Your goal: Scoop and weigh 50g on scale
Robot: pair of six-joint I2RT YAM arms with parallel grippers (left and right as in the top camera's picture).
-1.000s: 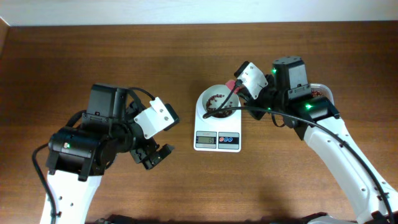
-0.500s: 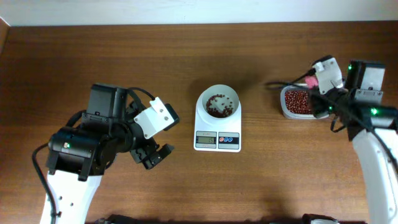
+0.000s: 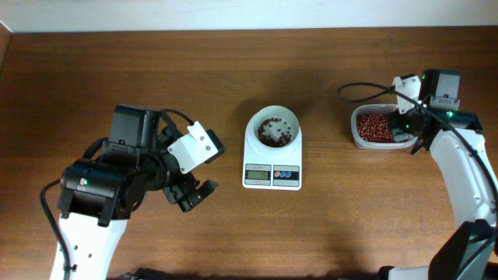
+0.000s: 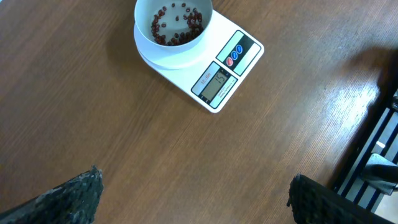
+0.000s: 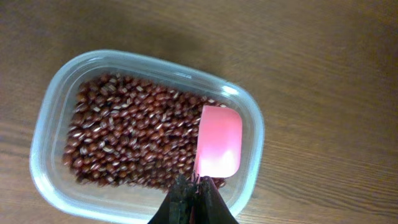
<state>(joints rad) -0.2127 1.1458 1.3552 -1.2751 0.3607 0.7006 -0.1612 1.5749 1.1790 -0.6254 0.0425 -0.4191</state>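
The scale [image 4: 199, 59], beans [image 4: 177, 25] in its bowl, sits on wood.

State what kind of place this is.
Probably a robotics lab bench: a left arm and right arm at a wooden table, with a digital kitchen scale and a tub of red beans.

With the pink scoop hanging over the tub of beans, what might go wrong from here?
The scoop sits near the rim of the tub, so digging in might shove the tub. The right gripper pinches only the scoop's narrow end; a full load could twist it. Loose beans may spill onto the table while crossing to the small bowl on the scale.
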